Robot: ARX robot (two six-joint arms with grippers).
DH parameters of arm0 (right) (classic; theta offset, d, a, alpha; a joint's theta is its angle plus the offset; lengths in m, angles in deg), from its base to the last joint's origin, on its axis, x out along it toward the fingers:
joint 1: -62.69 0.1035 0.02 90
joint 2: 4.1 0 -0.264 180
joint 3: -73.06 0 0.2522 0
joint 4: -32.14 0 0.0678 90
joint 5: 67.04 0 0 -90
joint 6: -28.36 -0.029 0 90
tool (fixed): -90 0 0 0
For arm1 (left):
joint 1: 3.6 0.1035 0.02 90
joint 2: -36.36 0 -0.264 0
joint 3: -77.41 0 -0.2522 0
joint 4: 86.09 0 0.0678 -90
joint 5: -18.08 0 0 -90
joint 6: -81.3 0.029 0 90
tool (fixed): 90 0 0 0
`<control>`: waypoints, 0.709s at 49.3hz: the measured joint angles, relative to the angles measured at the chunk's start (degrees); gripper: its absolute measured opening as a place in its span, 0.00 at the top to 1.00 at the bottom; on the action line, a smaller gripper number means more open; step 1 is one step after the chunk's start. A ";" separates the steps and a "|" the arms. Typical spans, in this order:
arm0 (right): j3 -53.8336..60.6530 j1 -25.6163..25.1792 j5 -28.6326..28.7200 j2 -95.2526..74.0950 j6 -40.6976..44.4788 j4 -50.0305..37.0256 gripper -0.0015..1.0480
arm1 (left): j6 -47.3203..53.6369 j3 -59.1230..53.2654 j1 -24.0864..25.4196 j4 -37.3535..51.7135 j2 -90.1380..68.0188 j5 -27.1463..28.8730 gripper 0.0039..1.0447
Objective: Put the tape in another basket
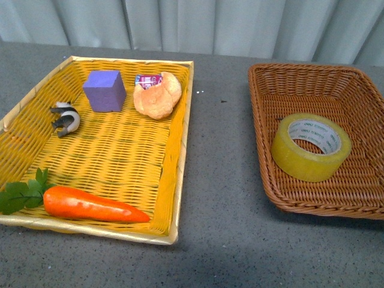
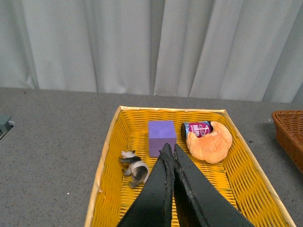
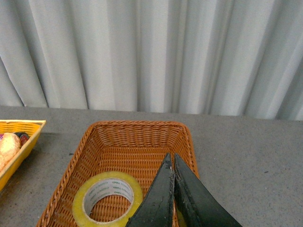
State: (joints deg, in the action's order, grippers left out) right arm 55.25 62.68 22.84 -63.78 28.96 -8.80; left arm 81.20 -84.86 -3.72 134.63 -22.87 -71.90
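Here the wide roll of translucent yellowish packing tape (image 1: 311,146) lies flat inside the brown woven wicker basket (image 1: 360,96), its printed grey-white core opening facing upward and slightly toward the camera, so that the roll's axis stands nearly vertical. In the front view the roll rests on the basket floor toward the near left wall; whether it touches that wall cannot be told. The right wrist view shows the same tape (image 3: 107,198) in the basket (image 3: 137,142), with the right tool (image 3: 173,163) above it, its two dark fingers pressed together and holding nothing. The left tool (image 2: 169,153), seen in the left wrist view, likewise has its fingers together and empty, poised over the bright yellow woven tray (image 2: 106,156).

The yellow tray (image 1: 180,150) lies on the left, well apart from the basket. It holds a purple foam cube (image 1: 104,90), a golden croissant-shaped bread roll (image 1: 158,96) with a small red-labelled can (image 1: 148,80) just behind it, a small black-and-white toy animal (image 1: 65,117), and an orange toy carrot with green leaves (image 1: 90,204) lying along the near rim.

Both containers rest on a grey speckled worktop (image 1: 222,180). Pale, pleated curtains (image 1: 210,27) close off the background.
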 joint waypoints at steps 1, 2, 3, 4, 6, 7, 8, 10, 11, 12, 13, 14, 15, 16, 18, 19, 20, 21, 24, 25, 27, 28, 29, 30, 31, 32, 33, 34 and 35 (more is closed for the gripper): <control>0.13 0.00 0.02 0.42 0.00 0.33 0.99 | 0.00 -0.20 0.00 -0.66 0.85 -0.02 0.96; 0.37 0.00 0.02 1.27 0.00 0.98 0.99 | 0.00 -0.31 0.00 -1.01 1.27 0.00 0.96; 0.61 0.00 0.00 2.14 0.00 1.66 0.99 | 0.02 -0.52 0.00 -1.68 2.16 0.00 0.96; 0.96 0.00 0.02 3.54 0.00 2.69 0.99 | 0.02 -0.85 0.00 -2.69 3.52 -0.02 0.96; 1.60 0.00 0.02 6.34 0.00 4.83 0.99 | 0.02 -1.46 0.00 -4.81 6.29 -0.02 0.96; 1.77 0.00 0.04 7.28 0.00 5.55 0.99 | 0.02 -1.62 0.00 -5.57 7.23 0.00 0.96; 1.95 0.00 0.04 8.22 0.00 6.29 0.99 | 0.00 -1.79 0.00 -6.36 8.22 -0.02 0.96; 2.36 0.00 0.07 10.56 0.00 8.20 0.99 | 0.02 -2.19 0.00 -8.26 10.56 0.00 0.96; 2.58 0.00 0.07 11.93 0.00 9.35 0.99 | 0.00 -2.38 0.00 -9.40 11.89 0.00 0.96; 2.80 0.00 0.04 13.22 0.00 10.45 0.99 | 0.00 -2.58 0.00 -10.49 13.18 0.00 0.96; 2.95 0.00 0.07 14.05 0.00 11.10 0.99 | 0.00 -2.71 0.00 -11.15 14.03 0.00 0.96; 3.04 0.00 0.04 14.80 0.00 11.74 0.99 | 0.02 -2.82 0.00 -11.78 14.80 -0.02 0.96; 3.17 0.00 0.07 15.98 -0.02 12.70 0.99 | 0.00 -2.91 0.00 -12.76 15.96 -0.02 0.96; 3.19 0.00 0.07 16.35 0.00 13.05 0.99 | 0.00 -2.91 0.00 -13.49 16.72 -0.02 0.96; 3.32 0.00 0.07 17.94 0.00 14.40 0.99 | 0.02 -2.91 0.00 -14.47 17.88 -0.02 0.96; 3.41 0.00 0.07 18.73 0.00 15.06 0.99 | 0.02 -2.91 0.00 -15.10 18.64 -0.02 0.96; 3.50 0.00 0.07 19.89 0.00 16.11 0.99 | 0.00 -2.93 0.00 -16.13 19.78 0.00 0.96; 3.50 0.00 0.07 20.65 0.00 16.87 0.99 | 0.02 -2.93 0.00 -17.22 20.96 -0.02 0.96; 3.61 0.00 0.09 23.04 0.00 19.02 0.99 | 0.00 -2.93 0.00 -19.04 22.95 -0.02 0.96; 3.67 0.00 0.13 23.85 0.00 19.76 0.99 | 0.02 -2.95 0.00 -19.74 23.74 0.00 0.96; 3.76 0.00 0.13 25.03 0.00 20.79 0.99 | 0.02 -2.95 0.00 -21.16 25.29 0.00 0.96; 3.76 0.00 0.13 26.18 -0.02 21.88 0.99 | 0.02 -2.95 0.00 -21.81 26.03 0.00 0.96; 3.76 0.00 0.13 26.53 -0.02 22.18 0.99 | 0.00 -2.95 0.00 -22.18 26.45 0.00 0.96; 3.76 0.00 0.13 27.28 0.00 22.86 0.99 | 0.02 -2.95 0.00 -22.86 27.17 -0.02 0.96; 3.76 0.00 0.13 28.35 0.00 23.87 0.99 | 0.02 -2.95 0.00 -23.85 28.24 -0.02 0.96; 3.76 0.00 0.13 28.70 0.00 24.20 0.99 | 0.02 -2.95 0.00 -24.17 28.57 -0.02 0.96; 3.76 0.00 0.13 29.40 0.00 24.83 0.99 | 0.02 -2.95 0.00 -24.83 29.27 -0.02 0.96; 3.76 0.00 0.13 30.08 0.00 25.46 0.99 | 0.00 -2.95 0.00 -25.46 29.97 -0.02 0.96; 3.76 0.00 0.13 30.77 0.00 26.12 0.99 | 0.02 -2.97 0.00 -26.12 30.64 -0.02 0.96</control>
State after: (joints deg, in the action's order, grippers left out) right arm 59.01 62.68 22.97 -33.00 28.96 17.32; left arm 81.22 -87.84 -3.72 108.51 7.78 -71.93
